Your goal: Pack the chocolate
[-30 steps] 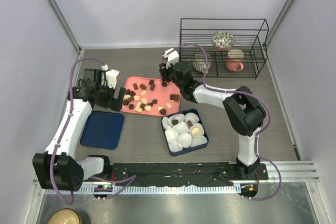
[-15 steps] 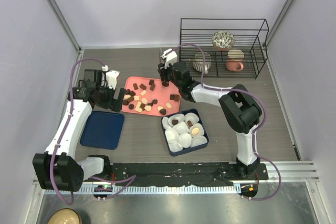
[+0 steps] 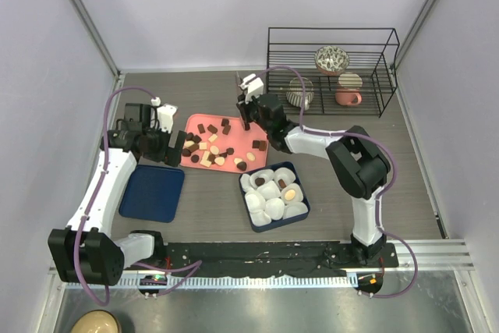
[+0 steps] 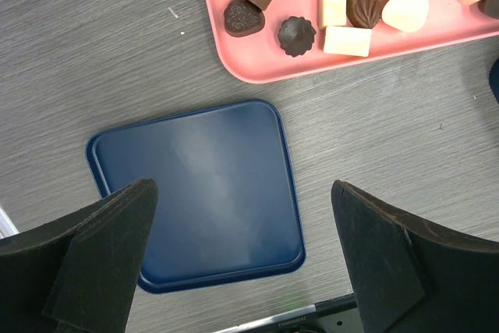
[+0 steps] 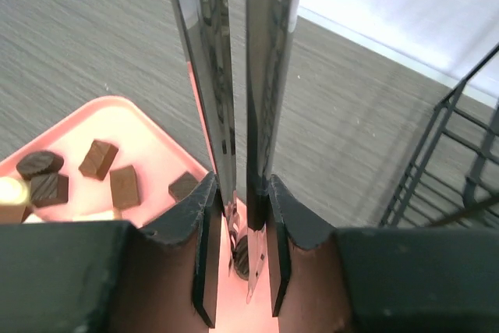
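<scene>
Chocolates [image 3: 210, 146], dark, mid-brown and cream, lie scattered on a pink tray [image 3: 234, 144]. A blue box [image 3: 302, 207] holds white paper cups; three cups hold a chocolate [image 3: 260, 181]. My right gripper [image 3: 249, 109] is over the tray's far right corner, shut on metal tongs [image 5: 209, 76]. The tong tips stand almost closed around a dark round chocolate [image 5: 242, 259] on the tray [image 5: 140, 134]. My left gripper [image 3: 162, 148] is open and empty, above a blue lid [image 4: 203, 193] beside the tray's left end [image 4: 257, 64].
A black wire rack [image 3: 385, 76] at the back right holds bowls and a pink mug [image 3: 348, 97]. The blue lid [image 3: 152, 193] lies left of the box. Grey walls close in both sides.
My right gripper has shifted very slightly over the tray's far corner with the tongs. The left arm has not moved.
</scene>
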